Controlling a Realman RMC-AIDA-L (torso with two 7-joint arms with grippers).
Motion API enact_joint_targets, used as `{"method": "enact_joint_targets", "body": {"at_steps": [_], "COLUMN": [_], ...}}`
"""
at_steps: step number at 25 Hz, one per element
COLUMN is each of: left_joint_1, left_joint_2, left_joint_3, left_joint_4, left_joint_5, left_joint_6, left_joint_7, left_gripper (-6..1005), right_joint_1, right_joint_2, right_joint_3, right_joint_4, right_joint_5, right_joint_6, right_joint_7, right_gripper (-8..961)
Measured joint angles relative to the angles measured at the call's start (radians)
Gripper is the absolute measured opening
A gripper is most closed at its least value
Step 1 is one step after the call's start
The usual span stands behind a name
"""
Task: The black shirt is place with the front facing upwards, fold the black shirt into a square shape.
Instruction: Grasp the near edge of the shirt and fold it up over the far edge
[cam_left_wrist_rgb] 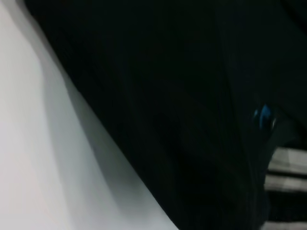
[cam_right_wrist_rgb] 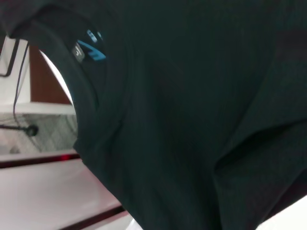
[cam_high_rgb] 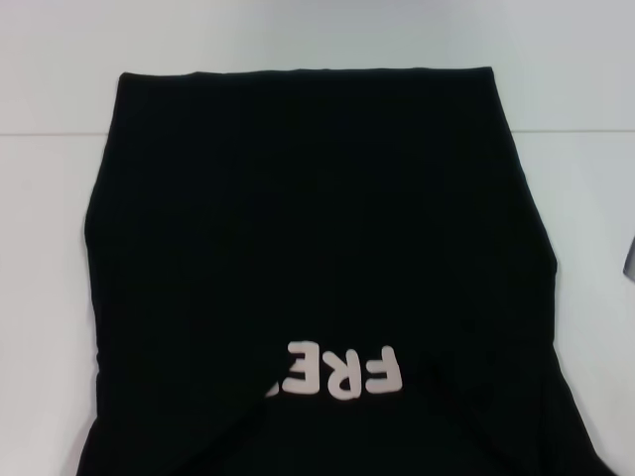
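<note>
On a white table [cam_high_rgb: 40, 297], large black cloth T-shirt [cam_high_rgb: 317, 248] spread wide, near part lifted toward the camera and running off the near edge. Pale pink lettering [cam_high_rgb: 342, 372], upside down, reading "FRE", partly hidden by a fold, on the shirt's near part. Small blue neck label [cam_right_wrist_rgb: 91, 50] at the collar, seen close from both wrists. Straight folded edge at the shirt's far end. Neither gripper visible; both hold the shirt.
</note>
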Motion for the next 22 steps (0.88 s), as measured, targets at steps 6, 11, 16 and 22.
{"method": "enact_joint_targets", "body": {"at_steps": [6, 11, 16, 22], "left_joint_1": [-0.010, -0.030, -0.062, -0.075], "left_joint_2": [-0.010, -0.004, 0.027, 0.045], "left_joint_3": [0.016, -0.081, -0.294, -0.542], "left_joint_4": [-0.006, -0.006, -0.003, -0.018], "left_joint_5": [-0.003, -0.044, -0.066, -0.184], "left_joint_6": [0.015, 0.007, -0.052, -0.261], "left_joint_7": [0.014, 0.022, -0.057, -0.126], "left_gripper": [84, 86, 88, 91], "right_joint_1": [-0.011, -0.014, -0.010, -0.050], "right_joint_2": [0.016, 0.019, -0.017, -0.082], "right_joint_3": [-0.006, 0.114, 0.359, 0.601], "right_joint_4": [0.030, 0.028, 0.059, 0.202], "right_joint_5": [0.002, 0.031, 0.095, 0.289], "right_joint_6": [0.010, 0.038, 0.121, 0.305], "right_joint_7": [-0.026, -0.030, 0.024, 0.109], "right_gripper": [21, 22, 22, 22]}}
